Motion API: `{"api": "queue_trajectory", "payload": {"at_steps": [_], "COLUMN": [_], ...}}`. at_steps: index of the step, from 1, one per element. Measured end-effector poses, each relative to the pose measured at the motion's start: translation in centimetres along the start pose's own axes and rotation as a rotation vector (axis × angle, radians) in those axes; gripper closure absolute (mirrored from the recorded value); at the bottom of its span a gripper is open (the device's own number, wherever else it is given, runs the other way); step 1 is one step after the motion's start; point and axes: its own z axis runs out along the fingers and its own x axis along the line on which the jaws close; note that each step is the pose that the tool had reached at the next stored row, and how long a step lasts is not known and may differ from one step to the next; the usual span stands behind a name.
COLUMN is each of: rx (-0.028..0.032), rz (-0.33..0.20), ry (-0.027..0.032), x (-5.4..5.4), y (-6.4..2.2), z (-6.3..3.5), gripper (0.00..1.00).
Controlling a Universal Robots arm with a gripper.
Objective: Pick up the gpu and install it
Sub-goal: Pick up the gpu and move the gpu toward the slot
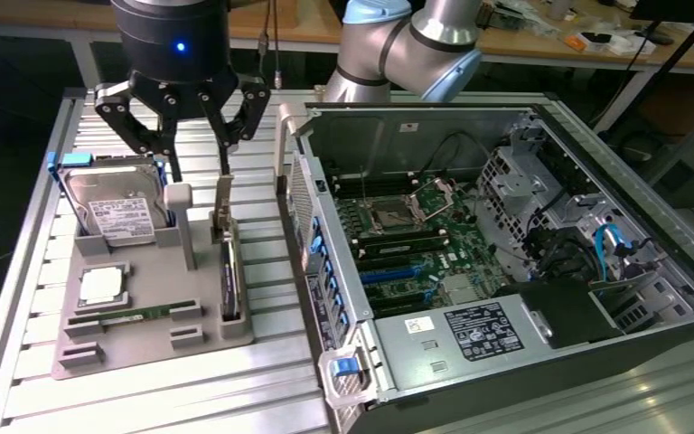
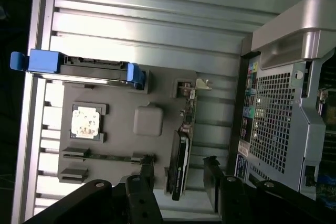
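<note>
Slatted table [image 1: 33, 298], wide and ribbed. Nothing loose on it near the work.

Open computer case [image 1: 492, 117] lies on its side at the exterior view's right, motherboard [image 1: 426, 221] exposed. Its near wall stands just beside the grey holder tray [image 1: 130, 342].

- Risk: a carried card could clip that wall or the cables [image 1: 606, 249] inside, since clearance over the lip looks tight.

Holder tray carries the hard drive [image 1: 112, 203], a grey post [image 1: 178, 194], the gpu [image 1: 229, 271], a processor [image 1: 102, 285] and a memory stick [image 1: 142, 315].

The gpu stands on edge in the tray slot nearest the case, with its silver bracket [image 1: 221, 197] pointing up at the far end. It is seated and not lifted.

Gripper [image 1: 198, 167] hangs over the tray with its fingers spread wide and holding nothing. In the wrist view the two fingers straddle the card's line, one on each side, apart from it.

What could go wrong, as I judge it:

- One finger comes down close to the grey post. Any sideways offset could land it on the post rather than beside the card.
- The card is thin and stands tall. Fingers closing off-centre could tip it in the slot or twist it.
- Gripping on the bracket rather than the board could let it pivot.
- A skewed hold would likely carry over to seating, and the edge connector may miss its slot.
</note>
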Motion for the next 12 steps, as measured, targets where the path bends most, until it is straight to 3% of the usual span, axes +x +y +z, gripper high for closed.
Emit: {"api": "queue_trajectory", "payload": {"at_steps": [8,12], "rx": [0.0009,0.0012], "rz": [0.023,0.031], "ry": [-0.0006,-0.0008], "x": [0.1,-0.5], "y": [-0.94,-1.09], "z": [0.93,1.21], "gripper": [0.49,0.49]}}
